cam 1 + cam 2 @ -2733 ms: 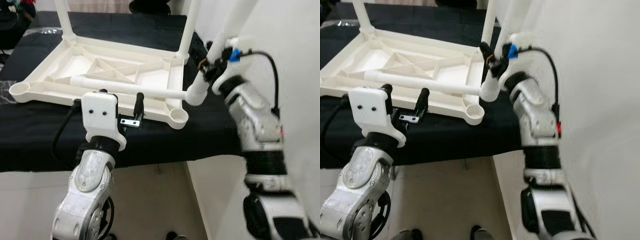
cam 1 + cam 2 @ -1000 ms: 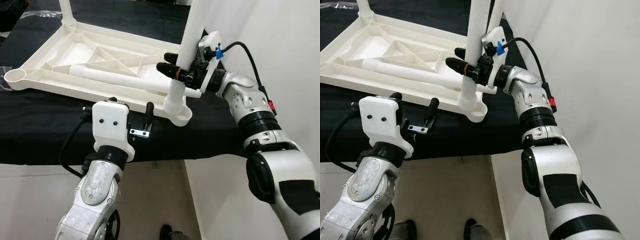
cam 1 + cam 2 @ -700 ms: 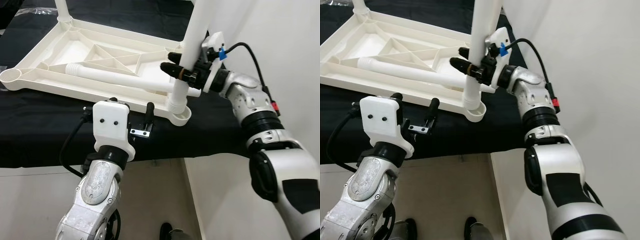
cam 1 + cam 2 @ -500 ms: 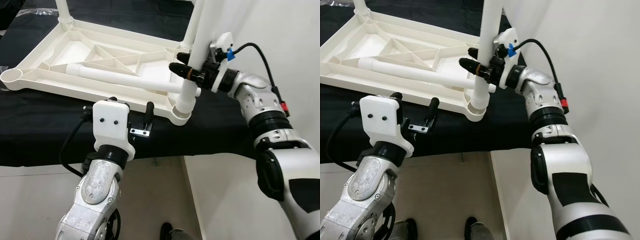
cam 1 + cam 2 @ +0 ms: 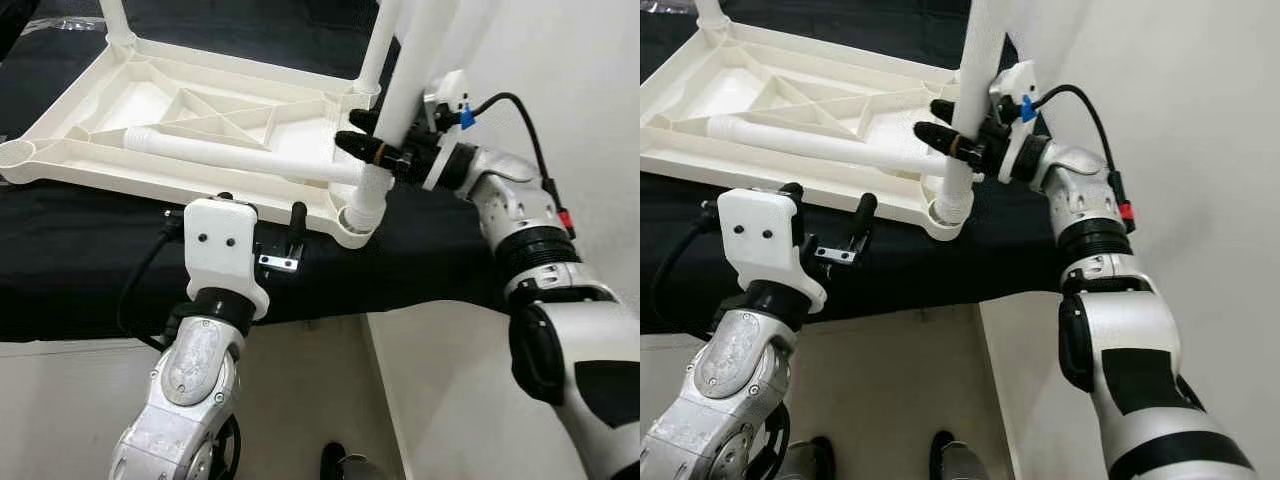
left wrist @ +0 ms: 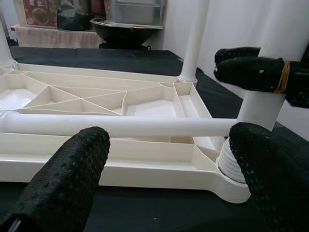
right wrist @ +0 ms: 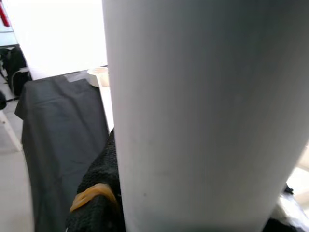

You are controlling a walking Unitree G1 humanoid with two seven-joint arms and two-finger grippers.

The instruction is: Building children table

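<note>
The white plastic table top (image 5: 170, 182) lies upside down on a black-covered table (image 5: 80, 275). Two white legs stand in its far corners, one far left (image 5: 115, 20) and one far right (image 5: 382, 35). A third leg (image 5: 240, 157) lies loose across the top. My right gripper (image 5: 349, 131) is shut on a fourth leg (image 5: 405, 95), held nearly upright with its ribbed end in the near right corner socket (image 5: 352, 222). That leg (image 7: 193, 121) is seen close up in the right wrist view. My left gripper (image 5: 262, 215) is open and holds nothing, just in front of the table top's near edge.
A white wall (image 5: 580, 80) runs close along the right side of the black table. The near left corner socket (image 5: 15, 155) holds no leg. Pale floor (image 5: 300, 400) lies below the table's front edge. A dark pot (image 6: 125, 29) stands far behind.
My right gripper has swung the leg from a slant beside the table to nearly upright and set its ribbed end into the near right socket. The left gripper has stayed put.
</note>
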